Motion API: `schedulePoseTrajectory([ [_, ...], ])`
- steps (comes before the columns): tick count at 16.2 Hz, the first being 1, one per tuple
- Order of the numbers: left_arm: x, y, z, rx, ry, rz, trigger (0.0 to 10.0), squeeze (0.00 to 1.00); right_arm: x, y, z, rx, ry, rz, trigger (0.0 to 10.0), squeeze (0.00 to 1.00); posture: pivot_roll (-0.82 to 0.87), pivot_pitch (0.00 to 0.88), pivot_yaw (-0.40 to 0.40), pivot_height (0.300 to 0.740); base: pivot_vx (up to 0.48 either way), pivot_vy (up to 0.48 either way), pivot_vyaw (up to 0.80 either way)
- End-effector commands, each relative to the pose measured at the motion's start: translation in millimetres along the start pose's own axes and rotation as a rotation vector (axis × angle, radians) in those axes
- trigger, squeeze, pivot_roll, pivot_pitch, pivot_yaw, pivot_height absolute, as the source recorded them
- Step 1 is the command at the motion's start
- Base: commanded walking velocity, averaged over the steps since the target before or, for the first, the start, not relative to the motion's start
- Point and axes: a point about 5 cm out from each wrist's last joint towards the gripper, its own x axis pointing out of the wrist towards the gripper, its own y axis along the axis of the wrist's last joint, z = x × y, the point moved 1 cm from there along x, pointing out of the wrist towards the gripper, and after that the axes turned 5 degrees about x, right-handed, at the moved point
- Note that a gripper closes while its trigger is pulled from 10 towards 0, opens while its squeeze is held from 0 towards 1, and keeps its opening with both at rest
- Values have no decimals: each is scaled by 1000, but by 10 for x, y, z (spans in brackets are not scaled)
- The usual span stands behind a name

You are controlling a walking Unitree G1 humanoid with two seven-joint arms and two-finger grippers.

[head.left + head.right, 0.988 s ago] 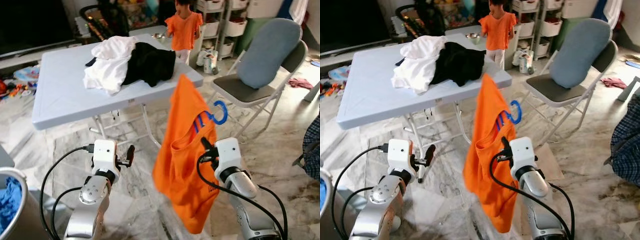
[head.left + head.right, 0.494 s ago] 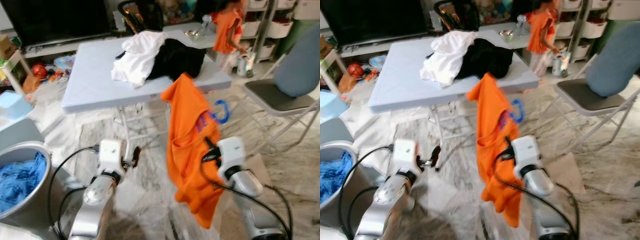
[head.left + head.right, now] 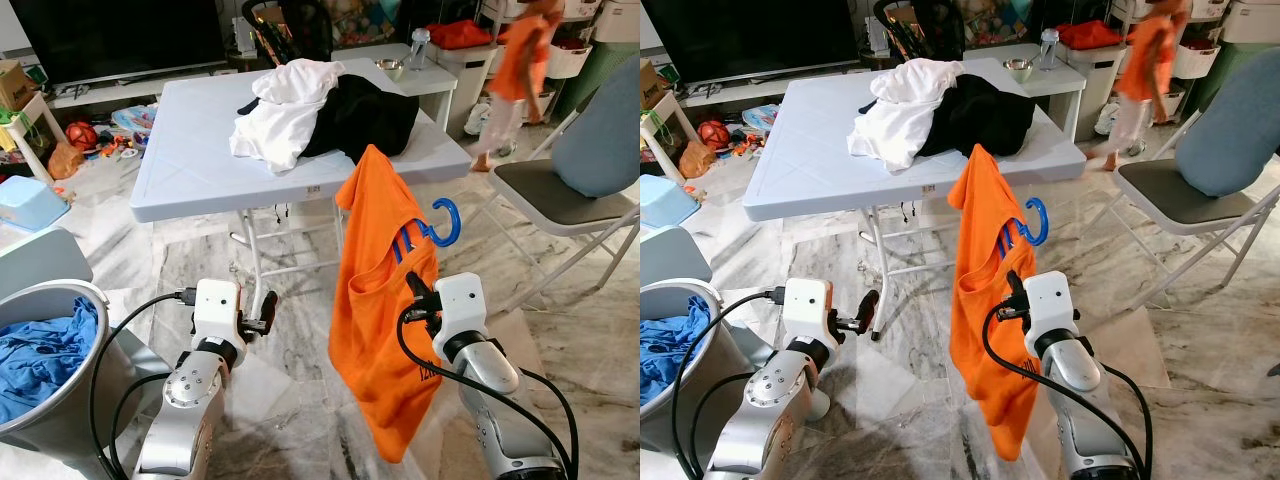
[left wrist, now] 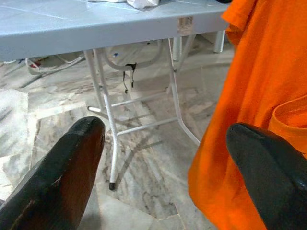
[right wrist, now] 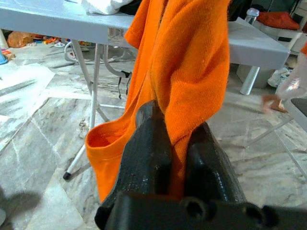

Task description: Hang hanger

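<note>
An orange shirt (image 3: 383, 300) hangs on a blue hanger whose hook (image 3: 446, 221) sticks out to the right of the collar. My right gripper (image 3: 413, 291) is shut on the shirt fabric just below the collar and holds it up in front of the table; in the right wrist view the black fingers (image 5: 153, 139) pinch orange cloth. My left gripper (image 3: 263, 307) is open and holds nothing, low, to the left of the shirt. Its two fingers (image 4: 72, 163) stand wide apart, with the table legs beyond.
A pale blue folding table (image 3: 190, 165) ahead carries white (image 3: 283, 110) and black clothes (image 3: 365, 112). A grey bucket (image 3: 60, 300) with blue cloth stands at my left. A folding chair (image 3: 575, 185) is on the right. A person in orange (image 3: 512, 65) walks at the back right.
The whole view has shifted and steadied, so the camera moved. The person in orange has walked to the right behind the table. Both arms have moved a little, the shirt still held.
</note>
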Motion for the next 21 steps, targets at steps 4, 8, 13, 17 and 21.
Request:
schedulePoseTrajectory([
  [4,33,22,8,0,1,-5,10000,0,19,138,-7,-5,4,57,10000,0,-134,0,36,740,0,0,0],
  [8,40,37,36,-4,-11,4,10000,0,19,138,-20,-4,9,56,10000,0,-132,0,29,740,0,0,0],
  [13,72,12,94,14,-75,-25,10000,0,-10,129,-92,-43,140,23,10000,0,-132,0,29,740,0,0,0],
  [17,200,36,222,190,-238,-31,10000,0,-127,203,-67,-185,385,-54,10000,0,-154,0,40,740,0,0,0],
  [21,288,29,619,329,-432,-5,10000,0,-141,322,-107,-303,510,-84,10000,0,-181,0,52,740,0,0,0],
])
